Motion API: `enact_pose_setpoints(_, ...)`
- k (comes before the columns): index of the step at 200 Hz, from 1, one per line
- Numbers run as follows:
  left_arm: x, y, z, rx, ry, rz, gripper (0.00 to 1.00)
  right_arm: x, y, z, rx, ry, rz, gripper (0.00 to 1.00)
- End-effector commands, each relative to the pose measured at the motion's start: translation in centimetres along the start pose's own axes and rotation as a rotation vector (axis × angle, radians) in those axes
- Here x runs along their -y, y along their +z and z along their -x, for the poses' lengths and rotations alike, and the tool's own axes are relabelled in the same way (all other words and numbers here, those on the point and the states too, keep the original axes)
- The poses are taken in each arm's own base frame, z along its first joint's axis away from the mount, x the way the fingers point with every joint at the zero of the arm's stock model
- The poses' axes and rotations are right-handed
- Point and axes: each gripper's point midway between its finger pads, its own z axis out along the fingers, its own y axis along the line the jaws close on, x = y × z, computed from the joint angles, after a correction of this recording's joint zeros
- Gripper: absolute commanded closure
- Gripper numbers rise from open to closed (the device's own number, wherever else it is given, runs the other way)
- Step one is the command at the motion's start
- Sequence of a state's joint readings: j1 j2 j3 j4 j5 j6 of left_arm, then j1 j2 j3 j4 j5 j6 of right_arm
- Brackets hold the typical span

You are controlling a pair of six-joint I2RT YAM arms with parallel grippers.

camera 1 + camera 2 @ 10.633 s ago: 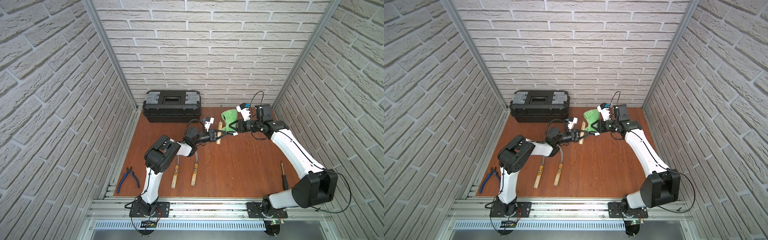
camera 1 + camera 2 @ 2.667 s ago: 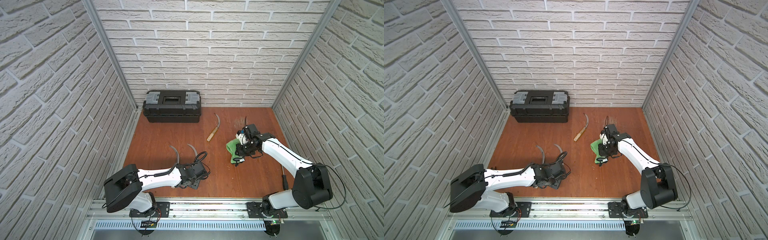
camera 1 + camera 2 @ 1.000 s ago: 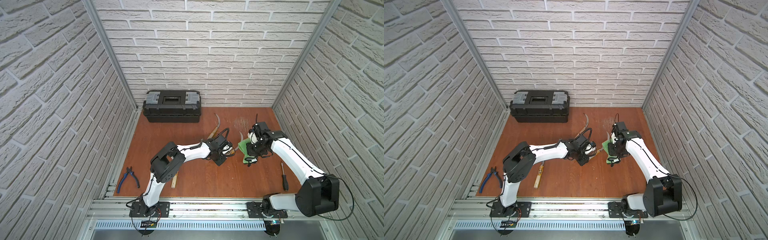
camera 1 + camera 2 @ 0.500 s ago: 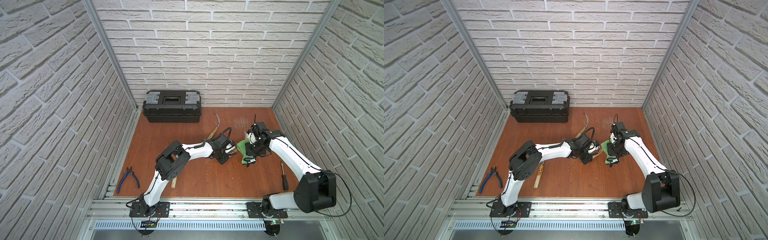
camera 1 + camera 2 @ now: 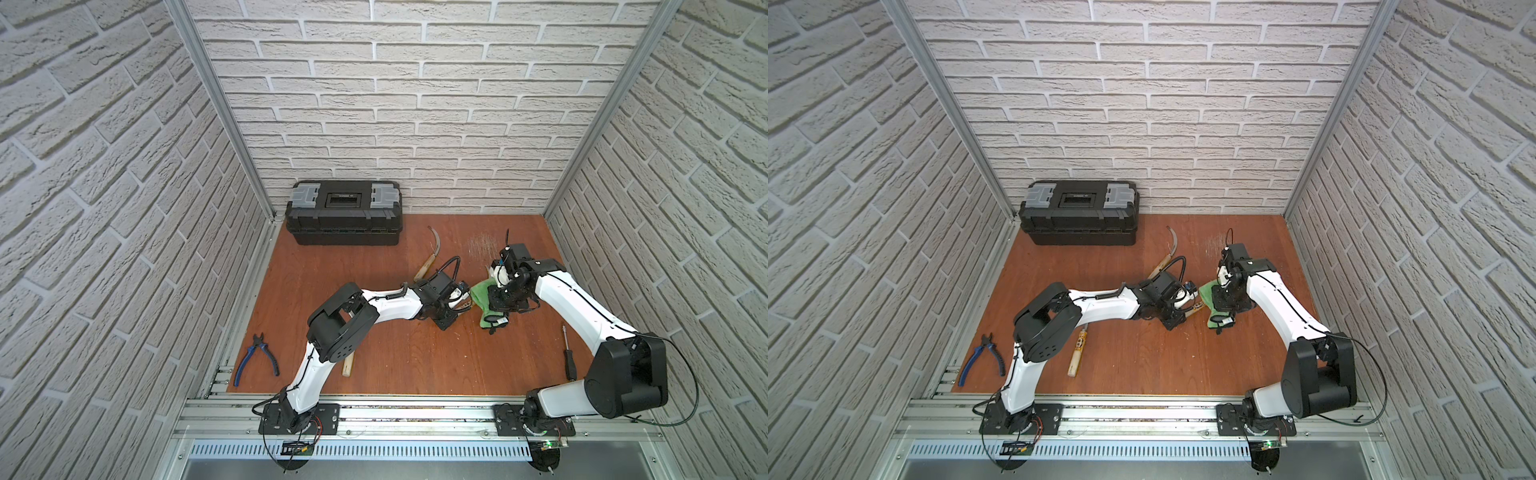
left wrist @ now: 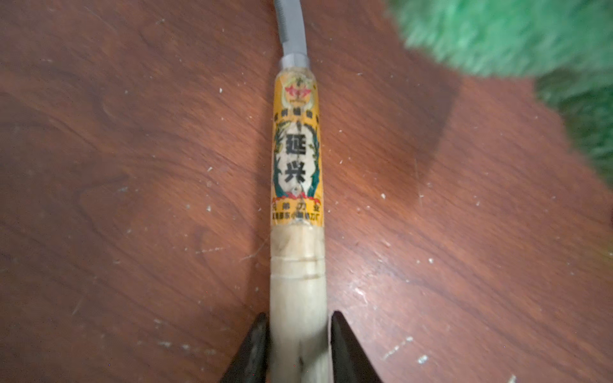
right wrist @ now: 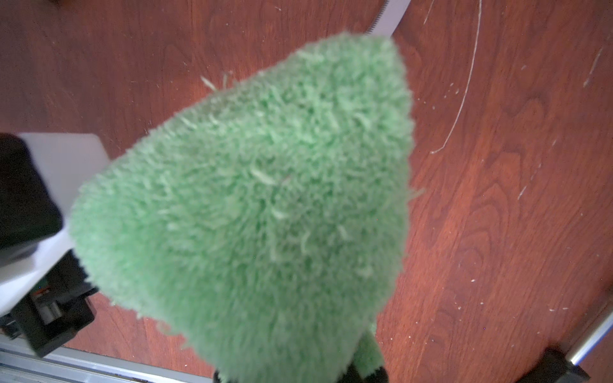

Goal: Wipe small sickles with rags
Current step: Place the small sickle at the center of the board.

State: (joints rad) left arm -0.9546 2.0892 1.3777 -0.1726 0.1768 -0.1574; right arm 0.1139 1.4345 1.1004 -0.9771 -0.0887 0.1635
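Enclosure: white brick-pattern walls on three sides, aluminium rail across the front. The reddish-brown wood-grain tabletop is scratched and flecked with pale lint around the work area. A black plastic toolbox stands shut against the back wall, well apart from both arms.

Both arms reach to mid-tabletop and nearly meet. The right tool is clenched on the green fluffy microfibre cloth, bunched beneath it low at the tabletop. The left tool straddles the butt end of a small sickle with a pale wooden handle and a yellow printed label. Its fingertips sit hard beside the wood. Pinching or just clear of it: cannot tell.

Key relation: this sickle's long axis runs from the left tool straight out toward the cloth, with the thin grey curved blade at the far end. A toothed strip of blade shows past the cloth's edge in the right wrist view, so the cloth appears to sit on or just over it. The right arm is nearer the blade. Judgement: the wipe should run along that axis.

A second sickle lies near the toolbox, and a third sickle lies partly under the left arm. Blue-handled pliers and a black-handled screwdriver lie at opposite front corners.
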Motion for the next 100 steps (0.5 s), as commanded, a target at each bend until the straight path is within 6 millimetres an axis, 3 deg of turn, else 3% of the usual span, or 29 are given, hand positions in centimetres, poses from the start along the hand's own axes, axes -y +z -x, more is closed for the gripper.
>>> enact_pose_setpoints(1, -0.4, -0.4, -1.6, -0.036, -0.023, 0.024, 0.67, -0.2, -0.1, 0.8, 0.026, -0.013, 0.016, 0.97)
enact_pose_setpoints(54, -0.2, -0.5, -1.4, 0.018, -0.049, 0.016, 0.66, 0.1, -0.3, 2.3, 0.005, -0.054, -0.021, 0.97)
enact_pose_setpoints(100, -0.2, -0.2, -1.8, 0.081, -0.078, 0.018, 0.70, 0.8, 1.3, 3.5, -0.066, -0.060, -0.064, 0.97)
